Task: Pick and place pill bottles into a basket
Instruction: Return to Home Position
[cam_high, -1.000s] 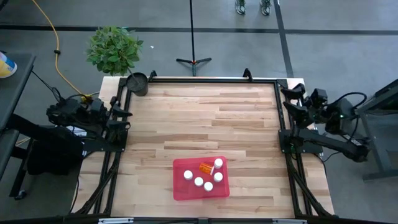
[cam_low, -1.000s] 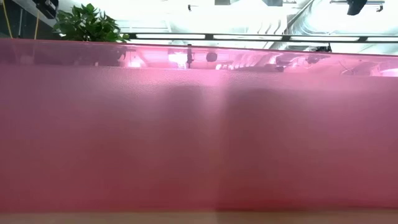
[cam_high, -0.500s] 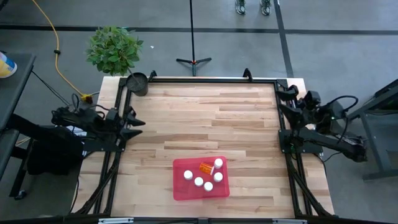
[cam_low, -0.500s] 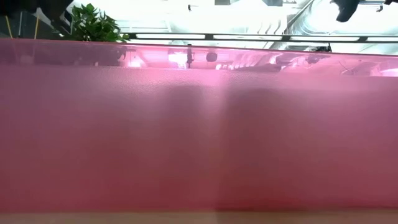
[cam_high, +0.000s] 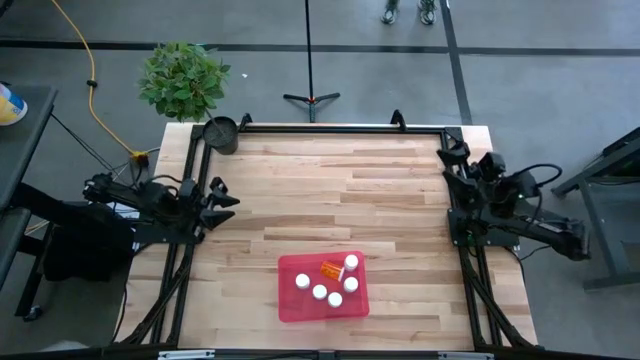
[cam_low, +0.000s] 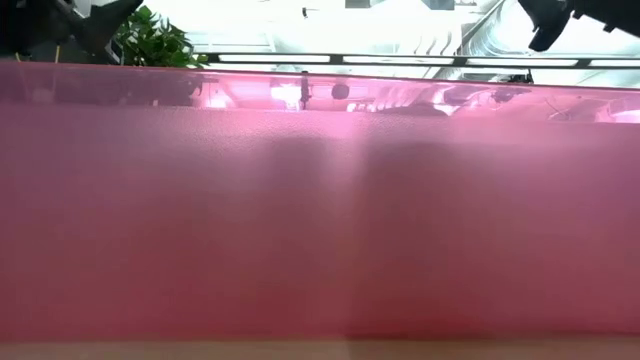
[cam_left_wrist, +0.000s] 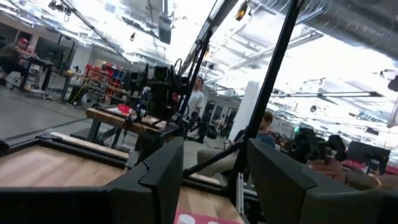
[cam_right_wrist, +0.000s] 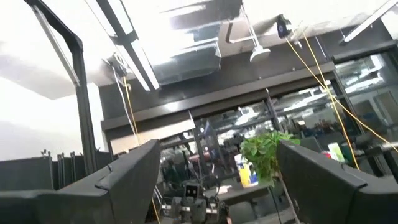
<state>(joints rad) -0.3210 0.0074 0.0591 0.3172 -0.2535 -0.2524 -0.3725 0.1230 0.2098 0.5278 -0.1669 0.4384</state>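
Observation:
The red basket (cam_high: 296, 304) lies on the table near its front edge. Several white pill bottles (cam_high: 320, 292) and one orange bottle (cam_high: 330, 269) sit in it, the orange one on its side. The basket's red wall (cam_low: 320, 220) fills the low view. My left gripper (cam_high: 225, 198) is open and empty above the table's left edge. My right gripper (cam_high: 447, 160) is open and empty above the table's right edge. Both are far from the basket.
A small black round pot (cam_high: 221, 133) stands at the far left corner, with a green plant (cam_high: 183, 79) growing in it. A black frame (cam_high: 330, 128) runs round the table. Bare wood lies between the arms and the basket.
My left gripper has swung from outside the frame toward the table's right, out over the left edge. My right gripper has moved toward the table's left and near side, over the right rail. The bottles and the basket have stayed still.

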